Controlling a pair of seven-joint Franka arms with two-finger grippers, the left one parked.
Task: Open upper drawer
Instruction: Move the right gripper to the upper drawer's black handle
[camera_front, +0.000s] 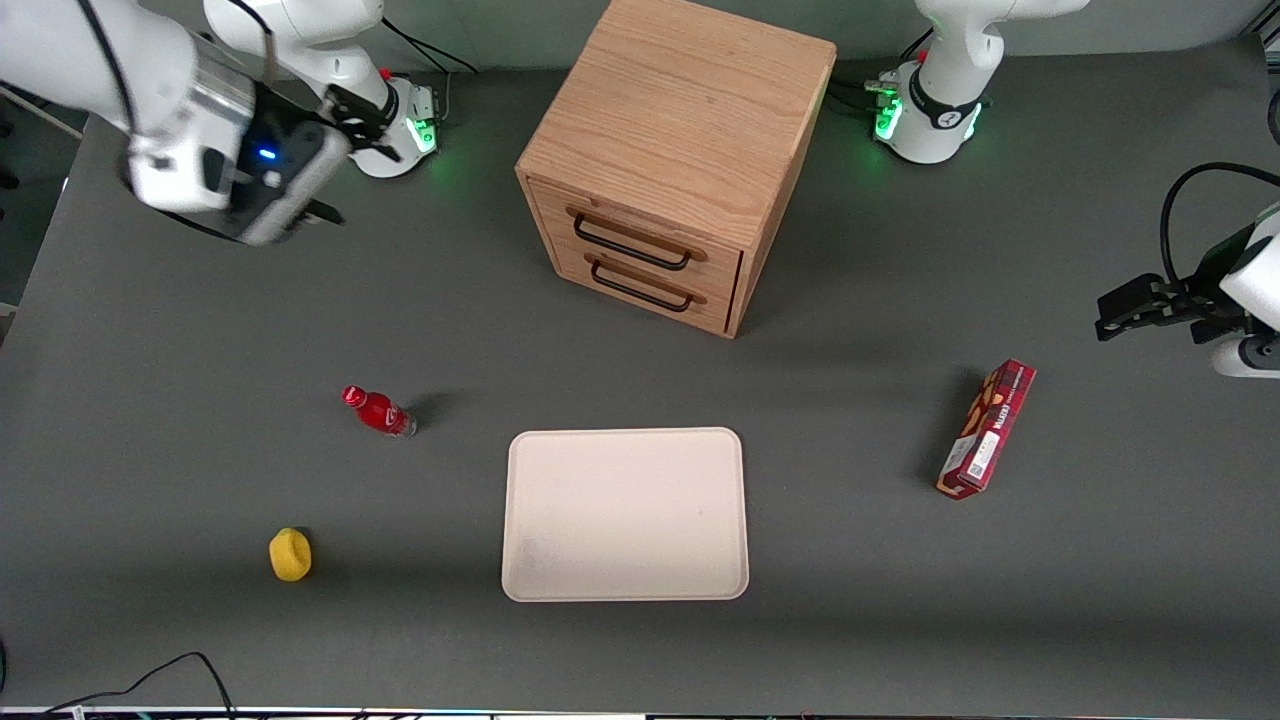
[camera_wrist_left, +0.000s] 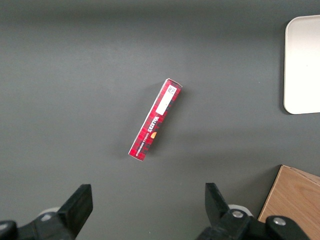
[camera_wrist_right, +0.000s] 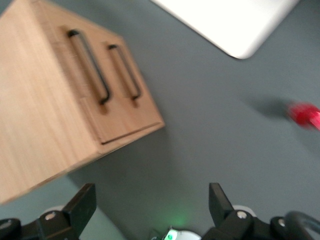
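My end effector (camera_wrist_right: 150, 205) hangs high above the dark grey tabletop (camera_front: 200, 330) at the working arm's end, well apart from everything on it. Its two black fingers (camera_wrist_right: 82, 202) stand wide apart with nothing between them.

From the wrist camera I look down on the light oak cabinet (camera_wrist_right: 35, 100), with both drawer fronts turned my way. In the front view the cabinet (camera_front: 680, 110) stands near the middle of the tabletop, farther from the front camera than the tray, its front angled slightly toward the working arm's end. The upper drawer (camera_front: 640, 225), a plain light oak front with a wide thin black metal bar handle (camera_front: 630, 243), sits flush with the cabinet face, shut. Directly below it is the lower drawer (camera_front: 650, 282) with the same black handle, also shut.

Nearer the front camera than the cabinet lies a cream rectangular tray with rounded corners (camera_front: 625, 515), flat on the tabletop. A small red bottle with a red cap (camera_front: 379, 411) lies beside the tray toward the working arm's end, and a yellow rounded object (camera_front: 290, 554) sits nearer the camera than the bottle. A red tartan-patterned carton (camera_front: 986, 429) rests toward the parked arm's end, well apart from the tray.
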